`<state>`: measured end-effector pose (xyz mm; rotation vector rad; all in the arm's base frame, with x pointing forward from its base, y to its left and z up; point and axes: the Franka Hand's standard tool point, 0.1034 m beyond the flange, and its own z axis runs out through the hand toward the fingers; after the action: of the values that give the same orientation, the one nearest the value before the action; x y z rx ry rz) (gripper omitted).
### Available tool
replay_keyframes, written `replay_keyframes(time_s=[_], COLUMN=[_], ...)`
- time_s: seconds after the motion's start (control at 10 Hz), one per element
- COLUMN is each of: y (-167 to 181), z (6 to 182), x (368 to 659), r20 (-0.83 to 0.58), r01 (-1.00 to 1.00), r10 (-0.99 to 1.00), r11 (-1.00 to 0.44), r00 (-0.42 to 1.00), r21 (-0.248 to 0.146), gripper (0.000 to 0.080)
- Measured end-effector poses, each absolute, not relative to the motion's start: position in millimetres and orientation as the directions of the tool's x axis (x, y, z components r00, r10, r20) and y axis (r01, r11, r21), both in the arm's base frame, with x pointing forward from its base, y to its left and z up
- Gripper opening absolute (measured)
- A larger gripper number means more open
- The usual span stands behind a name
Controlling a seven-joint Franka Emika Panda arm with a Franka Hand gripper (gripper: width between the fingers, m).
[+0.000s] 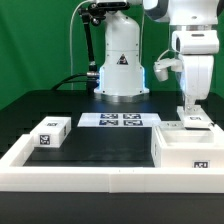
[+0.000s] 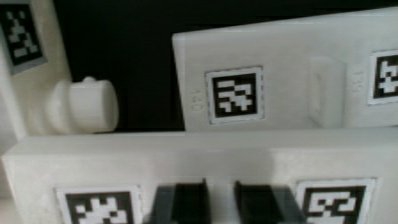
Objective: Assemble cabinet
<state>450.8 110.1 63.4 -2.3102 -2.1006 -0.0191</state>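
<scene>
The cabinet (image 1: 185,150), a large open white box with a tag on its front, lies at the exterior view's right. My gripper (image 1: 191,112) hangs straight down just behind it, on a small white tagged part (image 1: 197,122). In the wrist view my gripper (image 2: 221,205) has its dark fingers (image 2: 185,205) close together, with only a thin pale strip between them. They sit on the white tagged part (image 2: 107,190), which has a tag on either side of them. Behind it stands a larger white tagged wall (image 2: 267,75).
Another small white tagged block (image 1: 50,133) lies at the exterior view's left. The marker board (image 1: 120,120) lies in front of the robot base (image 1: 120,65). A low white border rail (image 1: 90,180) runs along the front. A round white knob (image 2: 80,105) shows beside the wall.
</scene>
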Motion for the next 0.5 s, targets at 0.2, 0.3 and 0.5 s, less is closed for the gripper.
replay_keyframes(time_s=[0.2,0.3,0.5], y=[110.4,110.5,110.5], z=[60.7,59.7,59.5], x=[450.6,450.0,450.3], r20=[0.022,0.022,0.022], r01=[0.995,0.995,0.995], r10=[0.995,0.995,0.995], r11=[-0.095,-0.095,-0.095], r00=[0.095,0.095,0.096], r21=[-0.012,-0.014,-0.014], gripper=[0.007,0.007,0.007])
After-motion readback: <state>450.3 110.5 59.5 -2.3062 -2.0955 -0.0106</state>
